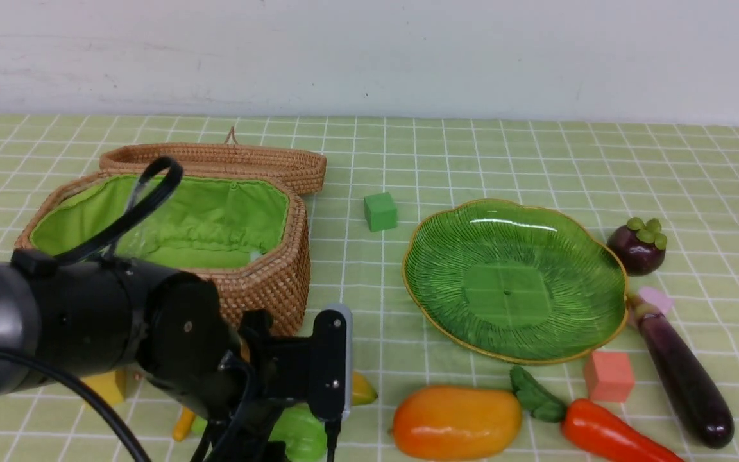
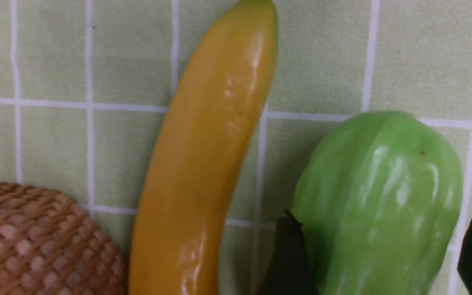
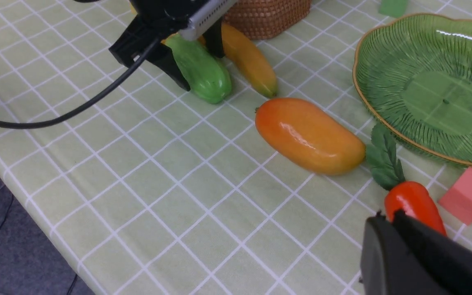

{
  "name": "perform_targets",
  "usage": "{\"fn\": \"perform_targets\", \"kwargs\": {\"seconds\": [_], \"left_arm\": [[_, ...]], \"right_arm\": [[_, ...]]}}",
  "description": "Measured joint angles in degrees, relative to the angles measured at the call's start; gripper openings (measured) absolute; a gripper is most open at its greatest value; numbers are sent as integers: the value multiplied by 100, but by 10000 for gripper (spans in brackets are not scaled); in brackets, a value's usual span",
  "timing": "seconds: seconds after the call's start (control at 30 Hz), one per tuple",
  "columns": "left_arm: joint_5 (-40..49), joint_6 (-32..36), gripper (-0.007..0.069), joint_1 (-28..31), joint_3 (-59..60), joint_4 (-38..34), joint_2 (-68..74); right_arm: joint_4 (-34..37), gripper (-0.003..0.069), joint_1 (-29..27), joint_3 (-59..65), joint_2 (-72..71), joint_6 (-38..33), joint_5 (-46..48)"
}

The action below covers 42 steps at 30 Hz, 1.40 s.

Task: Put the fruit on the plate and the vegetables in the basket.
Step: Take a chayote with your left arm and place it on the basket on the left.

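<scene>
Left gripper (image 3: 197, 61) was down at table level by the near edge, jaws spread wide and straddling the gourd (image 2: 379, 196). One finger sat close against its flank and the other stood clear, so I judged nothing gripped yet. Right gripper (image 3: 385, 217) was near the carrot (image 3: 414, 200), jaws shut together, holding nothing.

The gourd lay on the cloth just beside the banana (image 2: 207, 155), both in front of the basket (image 1: 267, 282), whose lid was thrown back and whose green lining showed no vegetables. The plate (image 1: 514, 282) was bare. Mango (image 1: 456, 420), carrot, eggplant (image 1: 684, 372) and mangosteen (image 1: 637, 247) all lay on the table around it.

Handling, as a guess: the gourd looked like a hollow moulded toy, light and fairly stiff, with a glossy skin that could slide under hard pads. The lengthwise ridges should give some bite. Best hold seemed to be across the narrow width at mid-body (where the jaws already stood), not near the tapering end. The banana lay close enough that a finger might nudge it on closing.
</scene>
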Motion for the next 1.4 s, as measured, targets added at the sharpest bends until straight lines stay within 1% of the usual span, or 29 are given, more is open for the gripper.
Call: {"fn": "perform_targets", "kwargs": {"seconds": [0.1, 0.33, 0.43, 0.5, 0.63, 0.7, 0.77, 0.8, 0.83, 0.93, 1.0, 1.07, 1.13, 1.23, 1.27, 1.3, 1.37, 1.4], "left_arm": [[144, 0, 510, 0, 0, 19, 7], [94, 0, 509, 0, 0, 278, 323], [85, 0, 497, 0, 0, 301, 379], [90, 0, 462, 0, 0, 295, 393], [146, 0, 461, 0, -5, 253, 393], [228, 0, 461, 0, -5, 210, 361], [641, 0, 461, 0, 0, 37, 216], [675, -6, 461, 0, 0, 37, 198], [972, -88, 461, 0, 0, -256, -58], [1326, -249, 461, 0, 0, -688, -649], [1460, -439, 461, 0, 0, -884, -1189], [1543, -858, 461, 0, -80, -851, -1799], [1604, -1445, 461, 0, -361, -408, -2248], [1618, -2383, 461, 53, -992, 1068, -2399], [1617, -2446, 461, 53, -1035, 1174, -2388], [1648, -2855, 461, 212, -1349, 1859, -2230], [1707, -3252, 461, 519, -1833, 2542, -1795], [1713, -3303, 461, 726, -2032, 2727, -1548]], "right_arm": [[0, 37, 0, 0, 0, 0, 0], [26, 42, 0, 0, 0, 0, 0], [38, 46, 0, 0, 0, 0, 0], [38, 50, 0, -1, 0, 0, 0], [49, 50, 0, -6, 0, 0, 0], [43, 51, 0, -6, 0, 0, 0], [43, 51, 0, -6, 0, 0, 0], [43, 51, 0, -6, 0, 0, 0], [43, 51, 0, -6, 0, 0, 0], [43, 51, 0, -6, 0, 0, 0], [43, 52, 6, -6, 0, 0, 0], [43, 53, 10, -6, 0, 0, 0], [43, 53, 10, -6, 0, 0, 0], [43, 55, 10, -6, 0, 0, 0], [43, 55, 10, -6, 0, 0, 0], [58, 57, 10, -6, 0, 0, 0], [90, 59, 10, -6, 0, 0, 0], [90, 60, 10, -6, 0, 0, 0]]}}
